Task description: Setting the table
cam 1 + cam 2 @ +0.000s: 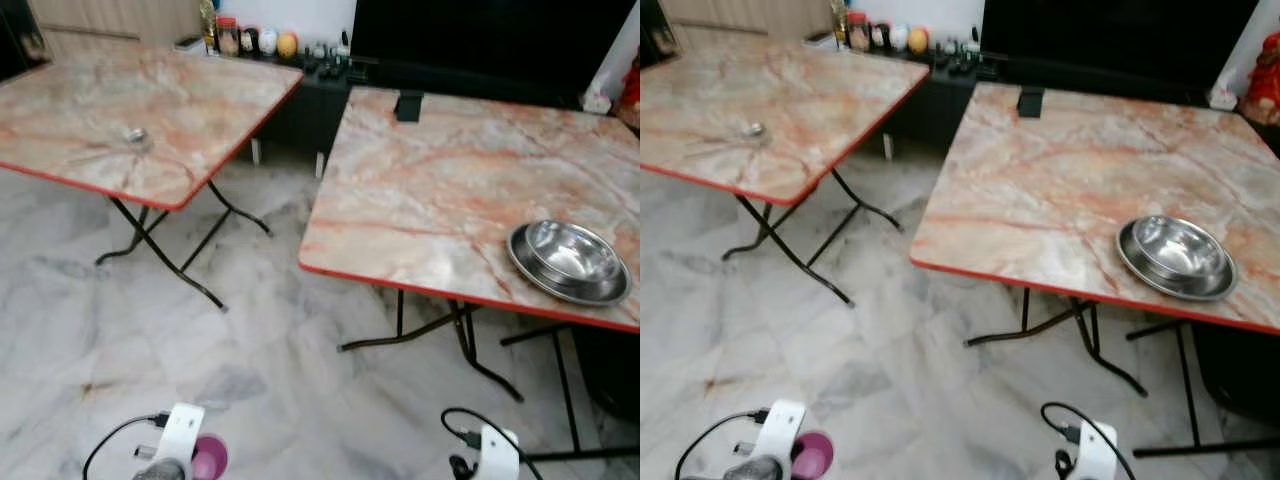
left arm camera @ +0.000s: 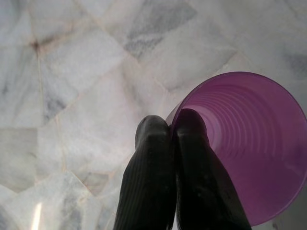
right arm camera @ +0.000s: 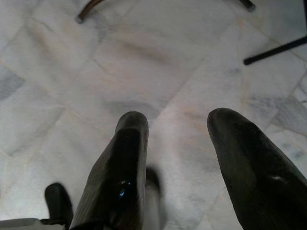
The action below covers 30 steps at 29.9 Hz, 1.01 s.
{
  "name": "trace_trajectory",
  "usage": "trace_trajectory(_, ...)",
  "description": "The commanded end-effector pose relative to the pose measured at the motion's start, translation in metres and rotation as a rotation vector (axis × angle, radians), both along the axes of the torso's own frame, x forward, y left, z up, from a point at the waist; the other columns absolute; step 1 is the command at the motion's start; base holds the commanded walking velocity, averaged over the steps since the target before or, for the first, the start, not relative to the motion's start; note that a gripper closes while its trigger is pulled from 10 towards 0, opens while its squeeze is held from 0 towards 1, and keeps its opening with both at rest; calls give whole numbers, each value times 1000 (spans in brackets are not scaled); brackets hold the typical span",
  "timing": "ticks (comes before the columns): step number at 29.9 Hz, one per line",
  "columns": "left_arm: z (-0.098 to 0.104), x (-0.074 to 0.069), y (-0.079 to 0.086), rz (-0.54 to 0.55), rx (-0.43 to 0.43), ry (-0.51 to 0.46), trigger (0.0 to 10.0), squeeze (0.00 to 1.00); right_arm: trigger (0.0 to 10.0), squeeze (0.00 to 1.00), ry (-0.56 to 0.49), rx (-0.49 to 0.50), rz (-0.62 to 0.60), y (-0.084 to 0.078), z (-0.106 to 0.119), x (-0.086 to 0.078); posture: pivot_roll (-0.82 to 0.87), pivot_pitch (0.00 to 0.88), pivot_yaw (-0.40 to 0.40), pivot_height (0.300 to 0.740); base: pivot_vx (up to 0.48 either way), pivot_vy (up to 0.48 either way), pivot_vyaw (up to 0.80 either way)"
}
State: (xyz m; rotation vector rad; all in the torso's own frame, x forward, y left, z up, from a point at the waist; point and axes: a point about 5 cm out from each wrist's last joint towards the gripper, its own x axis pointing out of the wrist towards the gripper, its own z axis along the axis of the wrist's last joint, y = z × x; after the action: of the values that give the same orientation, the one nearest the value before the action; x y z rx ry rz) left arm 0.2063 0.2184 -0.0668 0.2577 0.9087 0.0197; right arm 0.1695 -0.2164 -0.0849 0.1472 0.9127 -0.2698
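head stereo downward, wrist cameras floorward

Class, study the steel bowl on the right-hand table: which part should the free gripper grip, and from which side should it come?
Grip the steel bowl by its near rim, probably coming from the table's front edge. The bowl sits upright close to that red edge, and its wide, thin flared lip would let one finger go inside and one outside. The right gripper is open and low over the floor.

Left gripper (image 2: 170, 132) pinched closed, right gripper (image 3: 180, 127) spread wide, both arms hanging low
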Motion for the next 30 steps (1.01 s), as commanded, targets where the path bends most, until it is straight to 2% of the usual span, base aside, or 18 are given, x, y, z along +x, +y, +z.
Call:
trace_trajectory(1,-1,1,-7,-30,-3,5,10000,0,10000,0,8,-13,-15,-6,-1,-4,32,0,-38,740,0,-345,0)
trace_trajectory(15,-1,1,-7,-35,-5,6,10000,0,10000,0,10,-17,-24,-6,-1,-5,38,0,-42,740,0,-347,0)
trace_trajectory(22,-1,1,-8,-53,4,9,10000,0,10000,0,7,-28,-27,-7,0,-4,41,0,-48,740,0,-343,-697)
trace_trajectory(30,-1,0,-7,-42,11,8,10000,0,10000,0,7,-25,-23,-7,0,-4,45,0,-54,740,0,0,-91)
